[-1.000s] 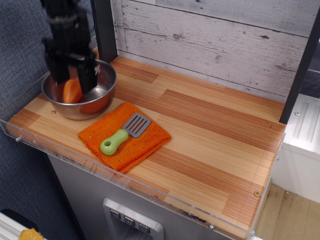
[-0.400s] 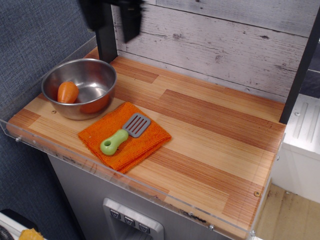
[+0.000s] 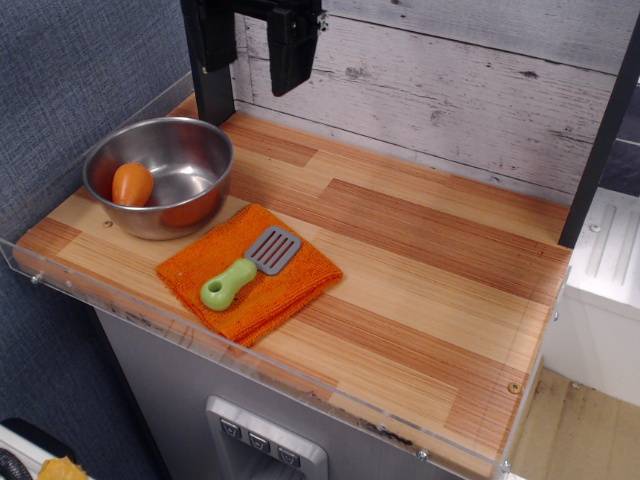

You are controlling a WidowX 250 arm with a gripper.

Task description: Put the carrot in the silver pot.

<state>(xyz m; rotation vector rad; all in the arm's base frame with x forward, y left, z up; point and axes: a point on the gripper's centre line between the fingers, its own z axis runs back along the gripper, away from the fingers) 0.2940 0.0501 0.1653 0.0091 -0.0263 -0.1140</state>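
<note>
The small orange carrot (image 3: 132,184) lies inside the silver pot (image 3: 196,137), against its left inner wall. The pot stands at the back left corner of the wooden counter. My black gripper (image 3: 250,55) hangs high above the counter, up and to the right of the pot, in front of the plank wall. Its two fingers (image 3: 291,55) stand wide apart with nothing between them. The gripper touches neither the pot nor the carrot.
An orange cloth (image 3: 290,287) lies in front of the pot with a grey spatula with a green handle (image 3: 247,268) on it. A clear plastic lip (image 3: 150,318) runs along the counter's front edge. A black post (image 3: 600,140) stands at the right.
The gripper was down in the pot around the carrot; it has let go, risen and moved right. The carrot now rests free in the pot.
</note>
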